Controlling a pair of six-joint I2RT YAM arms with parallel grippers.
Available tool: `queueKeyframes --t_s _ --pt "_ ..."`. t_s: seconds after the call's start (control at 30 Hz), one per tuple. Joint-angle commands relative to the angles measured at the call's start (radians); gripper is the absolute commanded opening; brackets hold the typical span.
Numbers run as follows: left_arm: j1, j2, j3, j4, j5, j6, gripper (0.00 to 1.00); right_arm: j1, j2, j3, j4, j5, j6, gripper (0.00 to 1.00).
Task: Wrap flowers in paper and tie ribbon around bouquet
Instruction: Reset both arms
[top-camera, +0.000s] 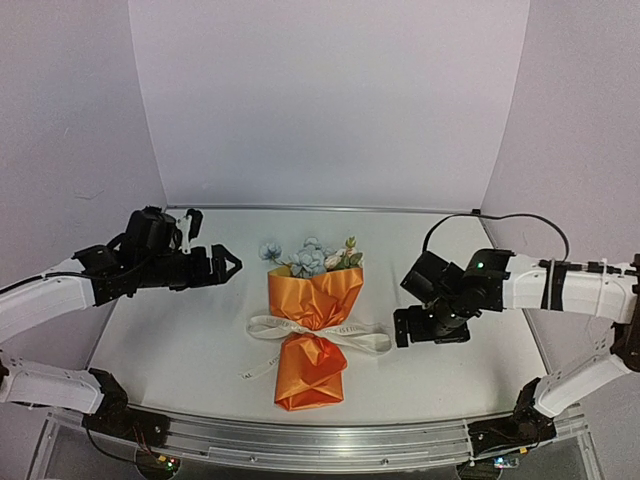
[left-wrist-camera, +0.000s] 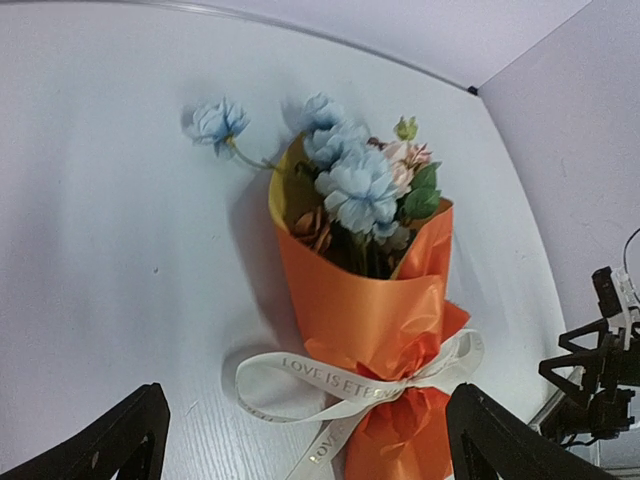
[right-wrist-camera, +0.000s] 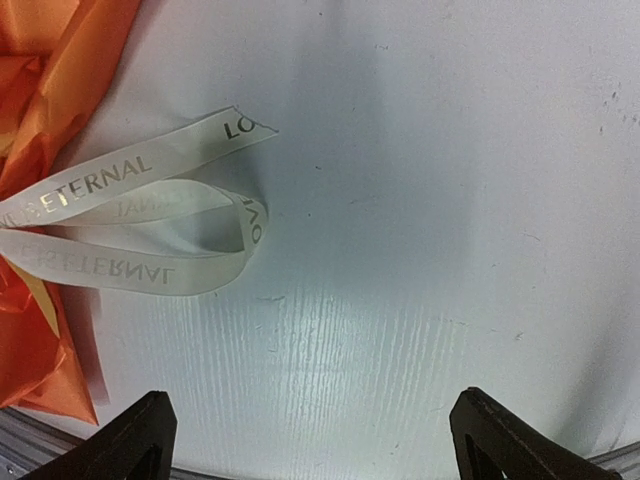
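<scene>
Bouquet: the bouquet (top-camera: 309, 340) lies on the white worktop (top-camera: 170, 340) between the two arms, blooms toward the far wall.
Paper: orange paper (top-camera: 318, 295) forms a cone pinched at the middle; the left wrist and top views show the yellow inner face at its mouth.
Flowers: pale blue, white and pink flowers (top-camera: 308, 258) stick out of the wide end; the left wrist view shows one blue bloom leaning out to the side on its own stem.
Ribbon: the cream ribbon (top-camera: 322, 330) is tied in a bow at the pinch, with a tail trailing to the near left in the top view. The right wrist view shows one loop and a cut end flat on the worktop, lettered "ETERNAL".
Left gripper: the left gripper (top-camera: 230, 264) hangs left of the blooms, apart from them, spread wide and holding nothing.
Right gripper: the right gripper (top-camera: 432, 332) sits just right of the bow, fingers (right-wrist-camera: 130, 440) wide apart over bare worktop, gripping nothing.
</scene>
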Motion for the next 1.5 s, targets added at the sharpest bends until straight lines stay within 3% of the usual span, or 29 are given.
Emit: queueKeyframes --t_s 0.0,0.53,1.47 --pt "-0.002 -0.066 0.090 -0.009 -0.036 0.065 1.00 -0.005 -0.128 -0.014 -0.049 0.102 -0.070 0.98" --pt "-0.002 -0.124 0.154 -0.044 -0.134 0.094 1.00 -0.003 -0.435 -0.169 -0.067 0.274 -0.184 0.98" --pt "-0.002 -0.140 0.138 -0.035 -0.181 0.092 1.00 -0.004 -0.445 -0.188 -0.070 0.322 -0.178 0.98"
